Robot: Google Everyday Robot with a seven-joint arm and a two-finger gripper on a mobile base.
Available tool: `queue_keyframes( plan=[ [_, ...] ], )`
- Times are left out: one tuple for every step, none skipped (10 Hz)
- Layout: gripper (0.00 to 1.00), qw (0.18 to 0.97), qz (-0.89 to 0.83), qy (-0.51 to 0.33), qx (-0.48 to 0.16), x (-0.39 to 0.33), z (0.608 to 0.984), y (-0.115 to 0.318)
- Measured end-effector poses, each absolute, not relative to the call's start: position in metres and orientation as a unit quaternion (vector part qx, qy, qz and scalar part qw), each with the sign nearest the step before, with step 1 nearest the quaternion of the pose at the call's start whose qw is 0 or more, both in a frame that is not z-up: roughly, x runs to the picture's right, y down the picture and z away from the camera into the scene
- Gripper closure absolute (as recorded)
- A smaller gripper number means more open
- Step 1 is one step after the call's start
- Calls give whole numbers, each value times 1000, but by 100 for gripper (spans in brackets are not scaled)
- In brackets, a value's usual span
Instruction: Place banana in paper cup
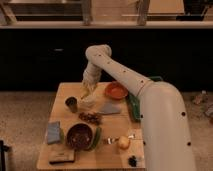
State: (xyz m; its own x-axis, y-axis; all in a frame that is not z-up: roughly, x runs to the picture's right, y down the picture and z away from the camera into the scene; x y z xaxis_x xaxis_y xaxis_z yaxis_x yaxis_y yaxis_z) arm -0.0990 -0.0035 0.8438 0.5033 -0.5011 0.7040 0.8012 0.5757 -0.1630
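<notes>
My gripper (86, 91) hangs at the back left of the wooden table (110, 160), at the end of the white arm that reaches in from the right. A small pale-yellow banana (84, 94) shows at its tip, and it seems to be shut on it. The pale paper cup (89, 103) stands right below the gripper, and the banana's lower end is just above its rim. A dark cup (71, 104) stands to the left of the paper cup.
An orange-red plate (116, 91) and a green tray (134, 106) lie right of the gripper, with a grey cloth (110, 108) in front. Nearer are brown bits (91, 117), a dark bowl (79, 136), a dark-green vegetable (95, 139), a round yellow-orange fruit (123, 143) and a blue sponge (53, 132).
</notes>
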Motion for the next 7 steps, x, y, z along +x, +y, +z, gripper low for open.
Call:
queue_keyframes(
  plan=[
    [100,831,-392,-310,-246,-97,845,-2],
    [100,829,-392,-312,-248,-96,846,0],
    [98,825,-394,-317,-252,-95,847,2],
    [91,822,-396,-322,-253,-96,847,2],
    [82,818,-399,-327,-255,-98,847,3],
    [71,817,-400,-329,-255,-98,847,3],
    [61,815,-401,-332,-254,-99,847,3]
  ],
)
